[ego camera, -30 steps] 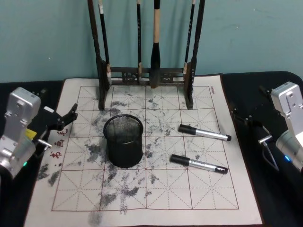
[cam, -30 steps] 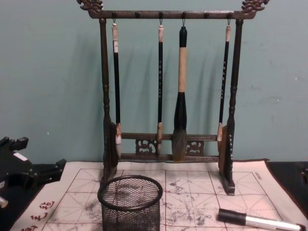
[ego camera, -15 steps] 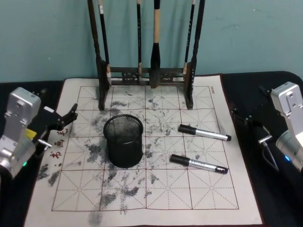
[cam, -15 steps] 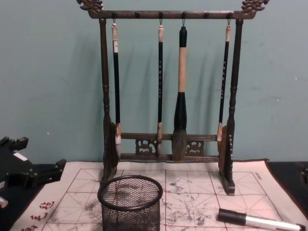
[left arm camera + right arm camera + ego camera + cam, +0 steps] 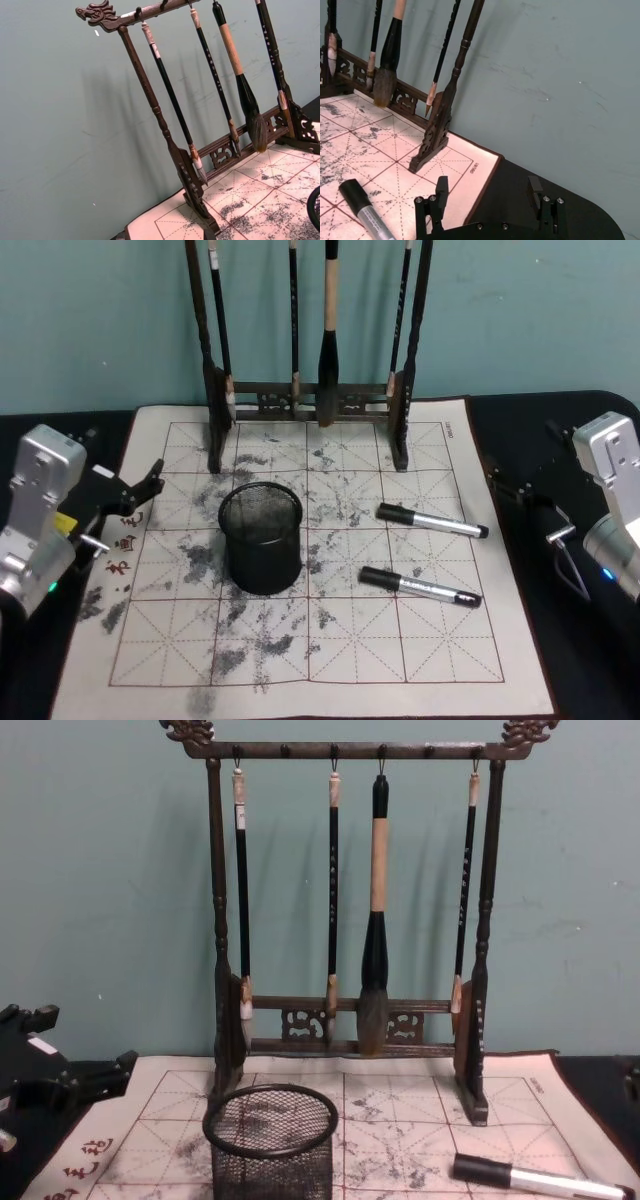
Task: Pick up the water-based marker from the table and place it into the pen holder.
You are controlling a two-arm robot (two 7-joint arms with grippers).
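Observation:
Two water-based markers with black caps lie on the white grid mat point(image 5: 330, 660), right of the pen holder. One marker point(image 5: 432, 521) is farther back, the other point(image 5: 420, 586) nearer the front. The farther one also shows in the chest view point(image 5: 540, 1178) and the right wrist view point(image 5: 367, 212). The black mesh pen holder point(image 5: 261, 537) stands upright left of the mat's centre, with nothing seen inside it. My left gripper point(image 5: 145, 492) hovers open at the mat's left edge. My right gripper point(image 5: 487, 192) is open over the dark table point(image 5: 590, 660), right of the mat and apart from the markers.
A tall dark wooden brush rack point(image 5: 310, 390) with several hanging calligraphy brushes stands at the back of the mat, before a teal wall. The mat's front part is bare apart from ink stains.

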